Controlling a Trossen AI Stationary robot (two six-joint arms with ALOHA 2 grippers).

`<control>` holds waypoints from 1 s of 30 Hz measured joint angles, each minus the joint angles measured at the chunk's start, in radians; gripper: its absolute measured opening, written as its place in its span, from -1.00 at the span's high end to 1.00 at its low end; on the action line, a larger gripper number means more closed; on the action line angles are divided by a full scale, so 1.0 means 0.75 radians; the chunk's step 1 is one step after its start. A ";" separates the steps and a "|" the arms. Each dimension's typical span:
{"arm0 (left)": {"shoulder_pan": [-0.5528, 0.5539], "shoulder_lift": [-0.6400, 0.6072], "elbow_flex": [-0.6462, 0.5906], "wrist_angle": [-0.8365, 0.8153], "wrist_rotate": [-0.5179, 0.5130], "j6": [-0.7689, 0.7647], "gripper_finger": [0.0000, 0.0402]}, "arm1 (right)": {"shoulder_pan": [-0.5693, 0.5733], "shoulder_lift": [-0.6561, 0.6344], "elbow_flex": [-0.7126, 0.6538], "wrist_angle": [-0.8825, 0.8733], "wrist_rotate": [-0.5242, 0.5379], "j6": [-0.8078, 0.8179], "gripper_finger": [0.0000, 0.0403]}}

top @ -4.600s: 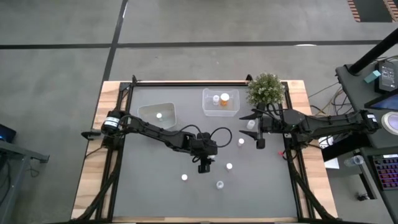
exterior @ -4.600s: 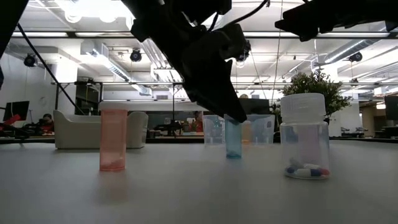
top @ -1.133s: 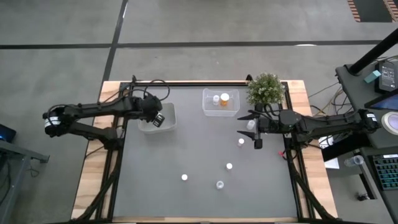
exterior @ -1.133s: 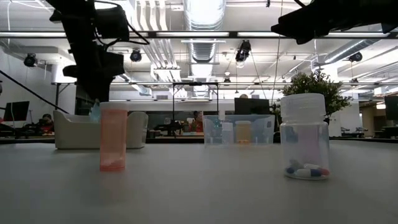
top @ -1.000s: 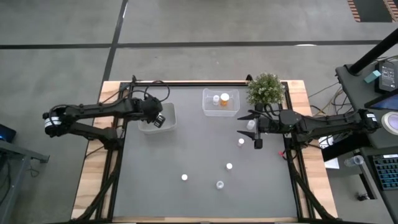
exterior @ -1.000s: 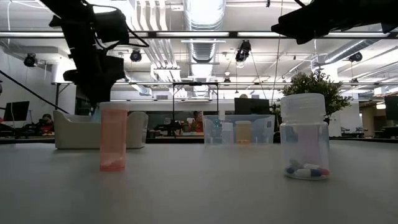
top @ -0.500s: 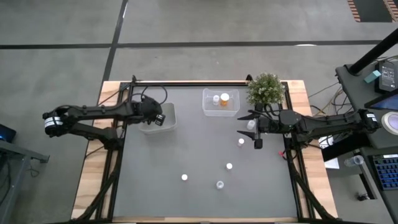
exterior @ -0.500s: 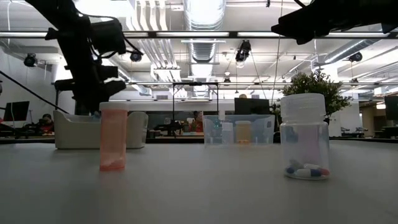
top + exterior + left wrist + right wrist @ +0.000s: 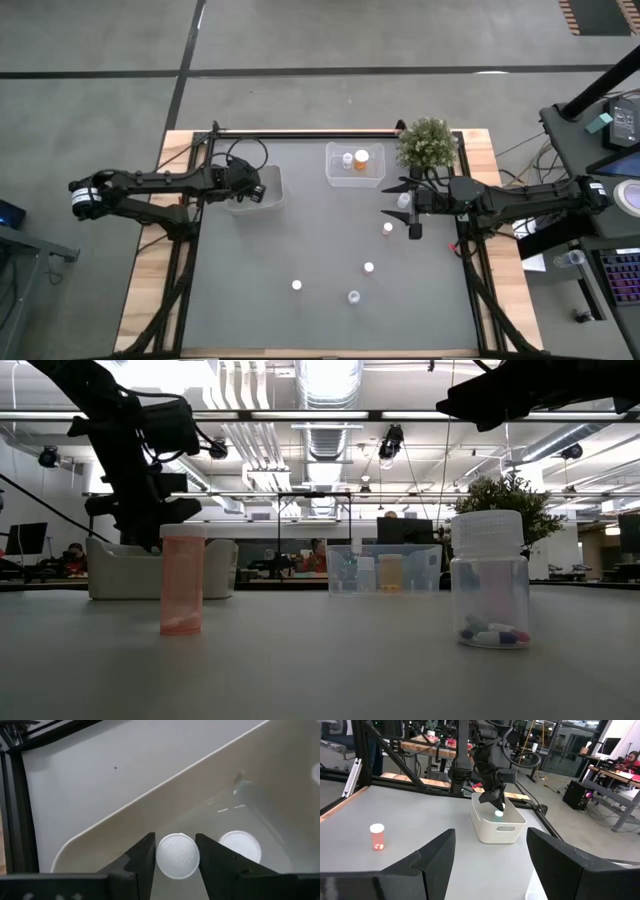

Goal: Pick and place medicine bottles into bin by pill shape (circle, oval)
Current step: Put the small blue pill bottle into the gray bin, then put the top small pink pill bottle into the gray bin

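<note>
2 grippers: left gripper holds a capped bottle inside the white bin, ready to drop; right gripper waits wide open.

Big open robotics lab, by the look of it

Exposed silver ceiling ducts, grey concrete floor, wooden workbenches and someone seated at a screen.
</note>
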 joint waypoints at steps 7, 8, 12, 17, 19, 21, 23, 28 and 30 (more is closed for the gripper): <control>0.000 0.000 -0.015 0.028 -0.001 0.003 0.37 | 0.000 0.000 0.000 0.000 0.000 0.000 -0.18; 0.000 0.000 -0.015 0.029 -0.001 0.003 0.37 | 0.000 0.000 0.000 0.000 0.000 -0.001 -0.18; 0.000 0.000 -0.013 0.027 -0.001 0.007 0.37 | 0.000 0.000 0.000 0.000 0.000 -0.001 -0.18; 0.000 -0.002 -0.001 0.015 0.000 0.031 0.37 | 0.000 0.000 0.000 0.000 0.000 -0.001 -0.18; 0.000 -0.002 0.012 0.010 0.000 0.050 0.37 | 0.000 0.000 0.000 0.000 0.000 -0.001 -0.18; 0.000 -0.003 0.028 0.009 0.000 0.075 0.37 | 0.000 0.000 0.000 0.000 0.000 -0.001 -0.18; 0.000 -0.008 0.042 0.008 0.001 0.104 0.36 | 0.000 0.000 0.000 0.000 0.000 0.003 -0.18; 0.000 -0.039 0.103 -0.015 0.002 0.187 0.36 | 0.000 0.000 0.000 0.000 0.001 0.133 -0.18; -0.001 -0.059 0.139 -0.025 0.003 0.231 0.36 | 0.000 0.000 0.000 -0.006 0.002 0.256 -0.18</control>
